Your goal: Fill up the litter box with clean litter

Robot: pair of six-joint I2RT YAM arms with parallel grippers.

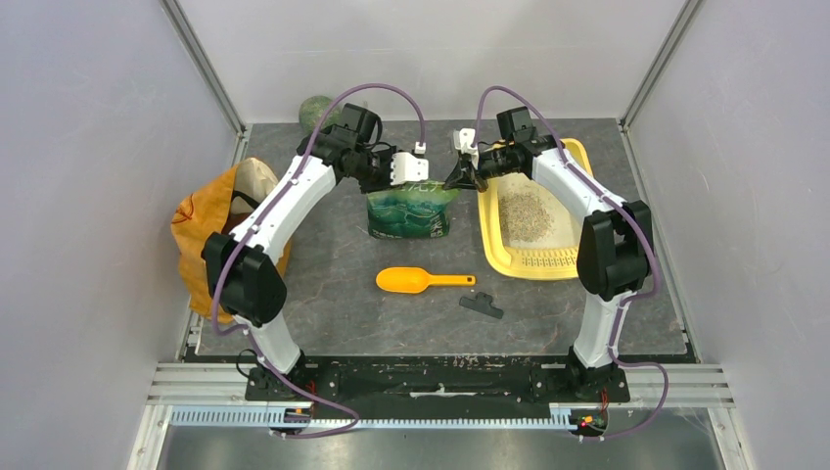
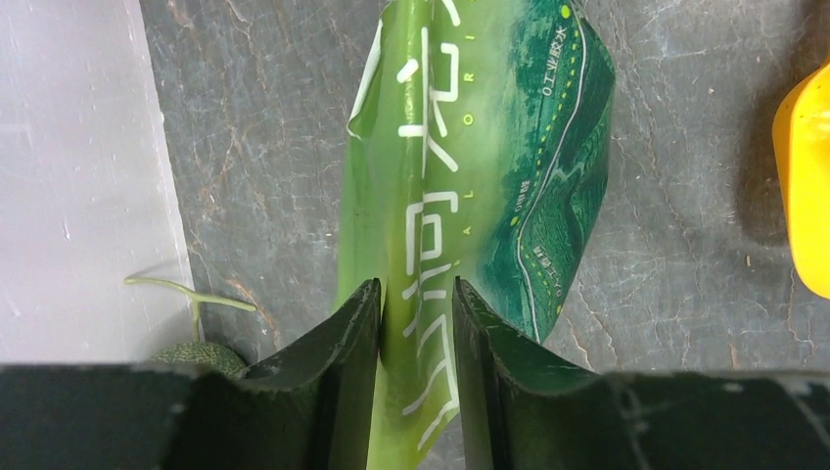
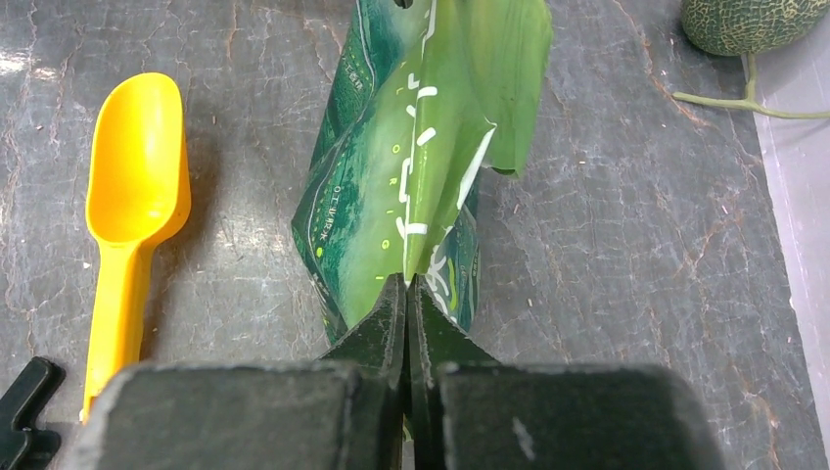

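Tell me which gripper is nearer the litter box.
Right. The right gripper, fingers shut on a corner of the green pouch, sits just beside the litter box; the left gripper straddles the pouch's opposite side, farther away.

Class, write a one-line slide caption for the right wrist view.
Right end effector pinches the green pouch beside an orange scoop.

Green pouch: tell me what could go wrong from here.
1. Only the right claw pinches the green pouch, at a thin edge. The left claw stands open around it, so it may slip.
2. The pouch is beside the litter box, not over it: contents could spill on the table.
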